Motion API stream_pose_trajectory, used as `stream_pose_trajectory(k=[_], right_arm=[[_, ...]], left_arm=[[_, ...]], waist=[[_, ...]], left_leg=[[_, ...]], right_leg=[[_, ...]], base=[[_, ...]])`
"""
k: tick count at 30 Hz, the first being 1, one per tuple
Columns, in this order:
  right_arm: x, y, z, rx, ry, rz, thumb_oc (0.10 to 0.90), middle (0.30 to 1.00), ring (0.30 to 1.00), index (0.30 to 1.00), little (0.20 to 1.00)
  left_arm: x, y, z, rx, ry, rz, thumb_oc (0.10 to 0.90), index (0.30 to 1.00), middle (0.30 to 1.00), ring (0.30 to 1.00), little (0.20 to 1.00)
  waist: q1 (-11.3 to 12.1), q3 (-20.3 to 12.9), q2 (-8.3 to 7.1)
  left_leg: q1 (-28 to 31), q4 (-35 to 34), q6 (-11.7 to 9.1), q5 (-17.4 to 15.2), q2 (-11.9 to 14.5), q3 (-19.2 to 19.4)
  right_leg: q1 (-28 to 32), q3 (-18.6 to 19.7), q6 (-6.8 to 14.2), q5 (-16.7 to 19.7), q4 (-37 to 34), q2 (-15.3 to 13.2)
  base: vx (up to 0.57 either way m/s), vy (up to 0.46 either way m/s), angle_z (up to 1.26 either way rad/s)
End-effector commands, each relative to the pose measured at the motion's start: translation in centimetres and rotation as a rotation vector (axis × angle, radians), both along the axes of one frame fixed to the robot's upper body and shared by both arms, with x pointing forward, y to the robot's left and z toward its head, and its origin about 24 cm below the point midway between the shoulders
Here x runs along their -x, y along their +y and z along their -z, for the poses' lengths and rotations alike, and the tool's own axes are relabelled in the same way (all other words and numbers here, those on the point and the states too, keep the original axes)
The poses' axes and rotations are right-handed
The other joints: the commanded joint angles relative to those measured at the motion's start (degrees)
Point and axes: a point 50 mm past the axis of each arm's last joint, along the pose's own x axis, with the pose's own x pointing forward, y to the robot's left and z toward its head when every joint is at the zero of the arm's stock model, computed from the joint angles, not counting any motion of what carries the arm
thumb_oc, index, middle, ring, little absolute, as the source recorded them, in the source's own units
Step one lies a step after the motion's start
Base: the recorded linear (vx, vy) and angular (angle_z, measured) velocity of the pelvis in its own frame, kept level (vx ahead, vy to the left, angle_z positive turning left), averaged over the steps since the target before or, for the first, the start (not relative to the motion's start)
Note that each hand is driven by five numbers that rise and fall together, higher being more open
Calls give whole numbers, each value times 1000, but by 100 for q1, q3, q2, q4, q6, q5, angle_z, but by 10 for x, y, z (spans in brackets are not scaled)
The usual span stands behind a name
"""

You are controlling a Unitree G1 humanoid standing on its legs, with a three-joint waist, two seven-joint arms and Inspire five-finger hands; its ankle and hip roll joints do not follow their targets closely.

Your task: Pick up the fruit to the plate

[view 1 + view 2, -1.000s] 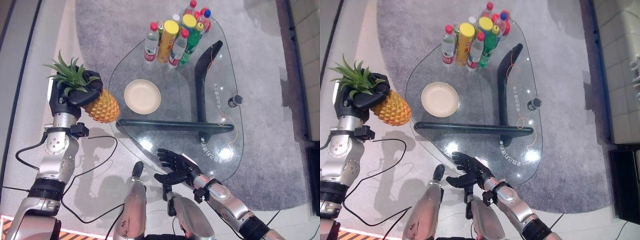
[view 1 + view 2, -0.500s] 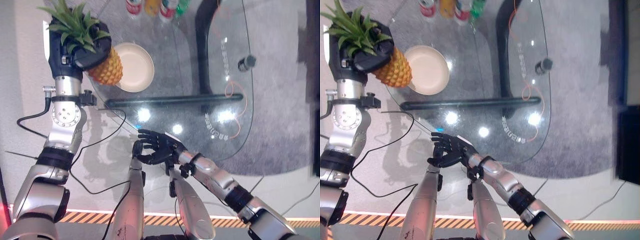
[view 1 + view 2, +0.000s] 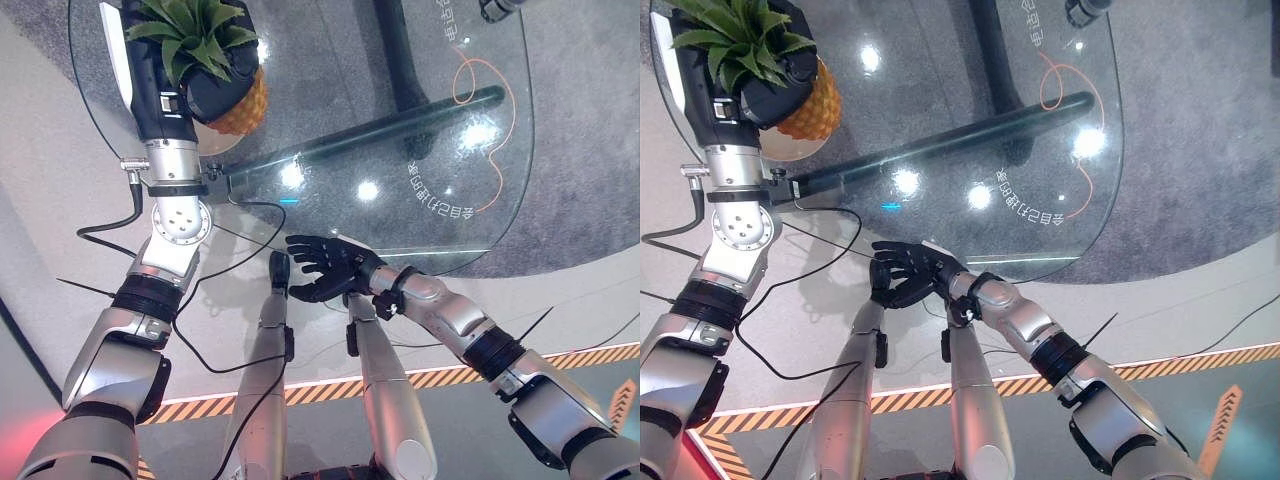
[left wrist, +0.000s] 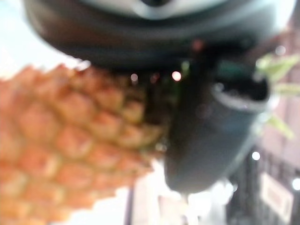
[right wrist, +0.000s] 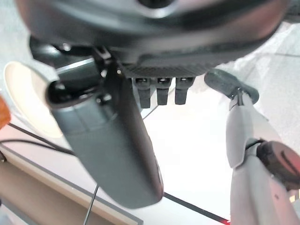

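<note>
Glass table: you have a clear, rounded top over a grey rug, with pale floor on the near and left sides.

Under the glass: a dark frame of two bars, one running left to right, the other running to the far side and crossing it.

On the glass, right side: an orange cord in a loose loop, and white lettering following the near right edge.

Far right corner: a small dark object, cut by the view's edge.

Far left: a cream plate on the glass, largely hidden, only its near rim visible to you.

Near floor: an orange-and-black striped line.
</note>
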Motion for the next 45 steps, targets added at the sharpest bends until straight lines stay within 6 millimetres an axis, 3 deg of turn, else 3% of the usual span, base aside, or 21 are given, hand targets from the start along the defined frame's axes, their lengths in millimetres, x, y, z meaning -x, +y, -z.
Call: stream_pose_trajectory(k=[1,9,19,45], right_arm=[[4,-8,-13,-18,-45,-65,800,900,900,900,900],[5,-22,-12,23,-66,-55,800,900,900,900,900],[10,-17,-8,37,-75,-52,800,900,900,900,900],[8,-13,-7,48,-64,-53,800,900,900,900,900]], left_arm=[[19,-20,-50,48,-360,9,100,300,300,300,200],[17,-11,-44,124,-411,-111,100,300,300,300,200],[25,-18,-42,118,-483,-113,100,300,300,300,200],[10,18,-32,326,-336,-178,100,300,300,300,200]], waist=[[-111,-98,645],[-175,-98,784],[-126,-98,824],[-70,-98,703]], left_leg=[[-60,788,-238,-985,-346,-13],[-401,834,-226,-864,-423,68],[-498,933,-241,-795,-444,76],[-747,1011,-278,-688,-401,13]], right_leg=[[-280,-417,6,804,-616,265],[-716,-391,-68,864,-501,252],[-827,-480,-113,837,-371,255],[-1060,-627,-192,818,-273,318]], base=[[14,126,4],[29,86,-1],[22,22,7],[1,1,3]])
